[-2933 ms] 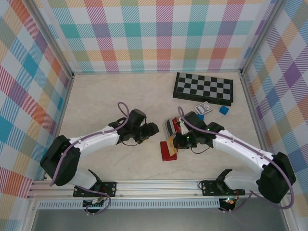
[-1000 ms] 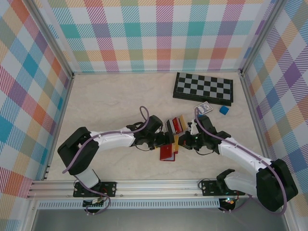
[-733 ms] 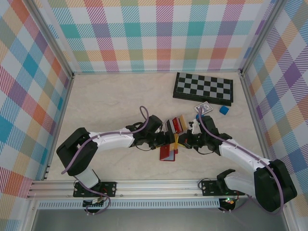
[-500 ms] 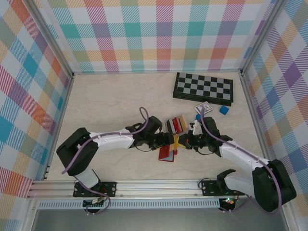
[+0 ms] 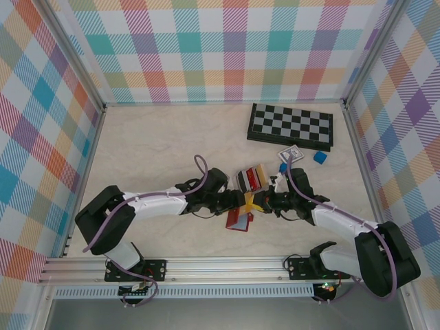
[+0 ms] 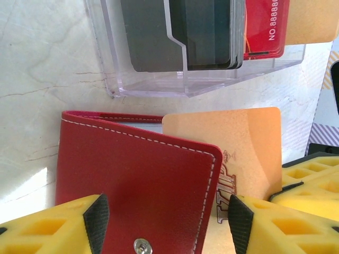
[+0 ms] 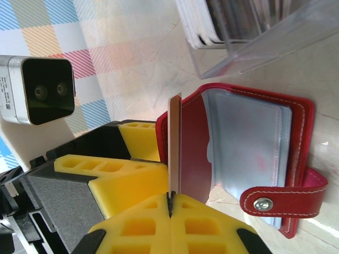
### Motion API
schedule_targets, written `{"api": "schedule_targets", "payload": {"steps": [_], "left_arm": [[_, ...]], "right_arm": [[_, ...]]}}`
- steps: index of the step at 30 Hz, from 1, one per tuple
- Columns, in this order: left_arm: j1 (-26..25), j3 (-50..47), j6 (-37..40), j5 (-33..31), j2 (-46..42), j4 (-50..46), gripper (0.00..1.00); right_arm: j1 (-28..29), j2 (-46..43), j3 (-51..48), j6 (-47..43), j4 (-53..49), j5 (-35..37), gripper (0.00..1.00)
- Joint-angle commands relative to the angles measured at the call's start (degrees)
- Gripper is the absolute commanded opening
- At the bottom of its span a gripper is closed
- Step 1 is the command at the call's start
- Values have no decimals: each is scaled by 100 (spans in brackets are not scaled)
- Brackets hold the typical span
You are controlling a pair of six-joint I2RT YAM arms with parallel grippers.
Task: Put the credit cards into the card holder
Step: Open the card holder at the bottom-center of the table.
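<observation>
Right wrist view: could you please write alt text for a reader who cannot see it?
The right gripper pinches an orange card, seen edge-on, beside the left flap of an open red card holder with clear sleeves and a snap tab. A clear plastic card stand sits above it in the frame.

Card holder red grained leatherette; rack clr glossy plastic; orange card matt.

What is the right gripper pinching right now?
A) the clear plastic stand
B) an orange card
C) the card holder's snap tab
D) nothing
B: the right gripper is shut on the edge of the orange card, beside the open red card holder.
</observation>
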Motion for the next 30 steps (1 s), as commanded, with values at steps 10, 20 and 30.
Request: {"api": "schedule_targets", "payload": {"steps": [10, 20, 30], "left_arm": [[95, -256, -93, -48, -174, 5, 49], [355, -605, -200, 49, -438, 212, 28], [491, -774, -150, 85, -579, 66, 3]], "right_arm": [[-50, 146, -42, 368, 922, -428, 0], [-50, 331, 130, 356, 918, -617, 0], [-45, 405, 467, -255, -32, -569, 0]]}}
